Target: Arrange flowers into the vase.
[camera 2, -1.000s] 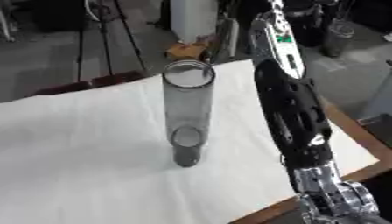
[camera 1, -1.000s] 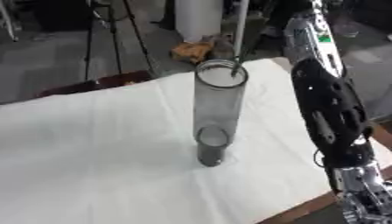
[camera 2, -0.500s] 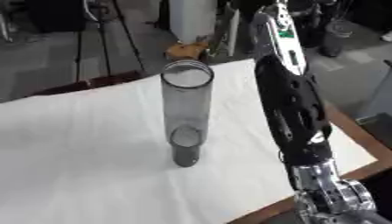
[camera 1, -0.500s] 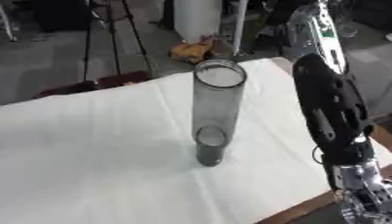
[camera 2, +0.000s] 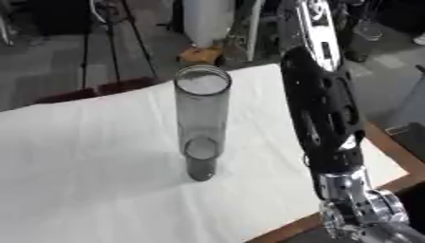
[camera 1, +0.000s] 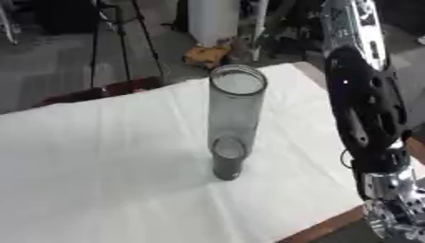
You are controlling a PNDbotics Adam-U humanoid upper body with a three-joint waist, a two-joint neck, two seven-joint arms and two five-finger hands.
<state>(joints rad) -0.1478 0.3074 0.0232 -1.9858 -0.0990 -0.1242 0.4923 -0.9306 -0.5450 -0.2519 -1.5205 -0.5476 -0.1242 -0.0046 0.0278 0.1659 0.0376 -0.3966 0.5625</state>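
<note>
A tall clear glass vase [camera 1: 235, 118] stands upright on the white tablecloth [camera 1: 99, 156], right of the middle, and I see nothing inside it. My right arm [camera 1: 365, 109], black with a silver joint at the bottom right, rises beside the vase and leaves the view at the top; its hand is out of sight. A thin pale stick [camera 1: 259, 16] shows above the vase near the top edge; I cannot tell whether it is a flower stem. No flower head shows. My left hand shows in no view.
The table's wooden edge [camera 2: 390, 156] runs along the right side. Beyond the far edge stand a dark tripod [camera 1: 108, 28], a white cylinder [camera 1: 212, 19] and a yellowish thing [camera 1: 207, 54] on the floor.
One second ago a thin pale stem reached down to the vase's rim; now it ends well above it. The right arm has shifted slightly.
</note>
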